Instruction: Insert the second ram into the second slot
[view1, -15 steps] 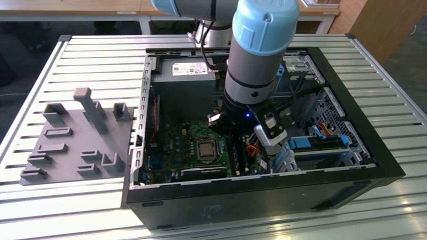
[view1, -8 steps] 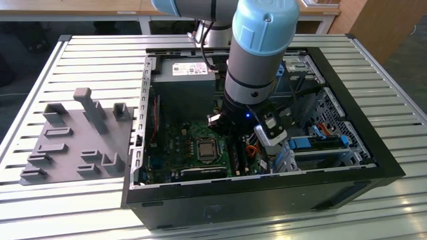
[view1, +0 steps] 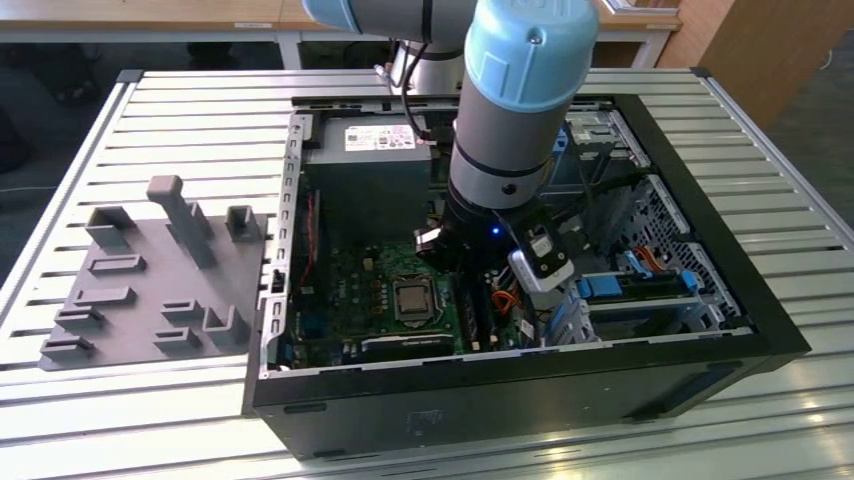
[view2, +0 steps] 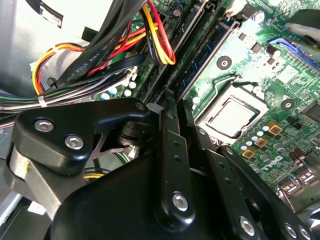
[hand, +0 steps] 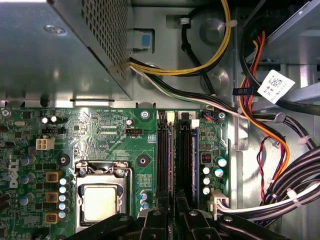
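Reaching down into the open computer case (view1: 534, 370), the tool (hand: 172, 212) sits over the memory slots (hand: 177, 150) beside the processor socket (hand: 101, 200). Its fingers (hand: 159, 220) straddle the second ram (view2: 202, 57) (seen edge-on), standing in its slot.

I saw a ribbed, silver aluminium-slat bench (view1: 747, 130) catching bright light, a pale wooden desk with white metal legs (view1: 267, 25) behind, and a brown wooden cabinet (view1: 774, 45) at the exterior view's right.
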